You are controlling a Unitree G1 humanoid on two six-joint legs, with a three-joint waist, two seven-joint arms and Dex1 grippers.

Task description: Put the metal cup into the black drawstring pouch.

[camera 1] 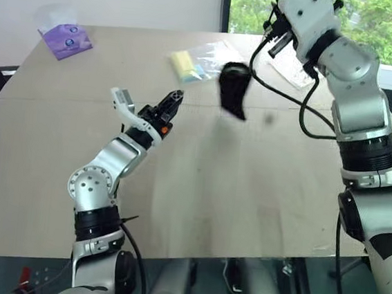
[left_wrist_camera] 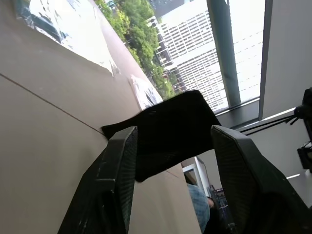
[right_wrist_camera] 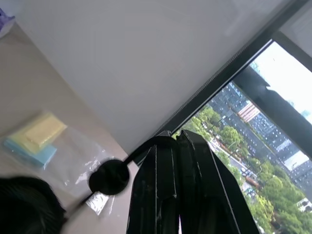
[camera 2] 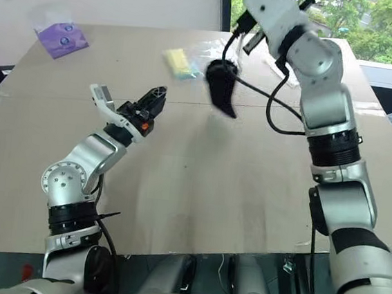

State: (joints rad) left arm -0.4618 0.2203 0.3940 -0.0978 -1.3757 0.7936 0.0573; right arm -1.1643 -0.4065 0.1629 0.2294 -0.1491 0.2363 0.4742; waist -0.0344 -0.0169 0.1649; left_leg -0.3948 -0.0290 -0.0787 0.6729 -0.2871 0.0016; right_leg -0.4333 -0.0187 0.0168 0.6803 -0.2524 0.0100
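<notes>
Left eye view: nearest you, your left tool (camera 1: 172, 106) is hovering over the pale wooden bench (camera 1: 247, 193), its two black fingers (left_wrist_camera: 114, 170) standing apart with nothing between them, pointing forward and to the right toward the black drawstring pouch (camera 1: 233, 88). In the left wrist view the pouch is hanging beyond those spread fingers, clear of both. Farther out, the pouch is dangling in the air above the bench, lumpy and sagging, its mouth uppermost and its narrow end pointing down. It is hanging by its thin black cord, which you are pinching in your right tool (right_wrist_camera: 178, 141), raised high on the right side; the right wrist view is showing those fingers pressed together on the cord, with the round black cord stopper (right_wrist_camera: 109, 177) just beside them. The metal cup is not distinguishable; you cannot tell whether it is lying inside the pouch. Behind the pouch, a clear plastic bag (camera 1: 208, 58) holding yellow and pale blue pads (camera 1: 185, 65) is lying flat on the bench. Far to the left, a purple packet (camera 1: 66, 39) is sitting near the bench's back corner. Beyond the bench, a window is showing green trees (camera 1: 388, 26).
</notes>
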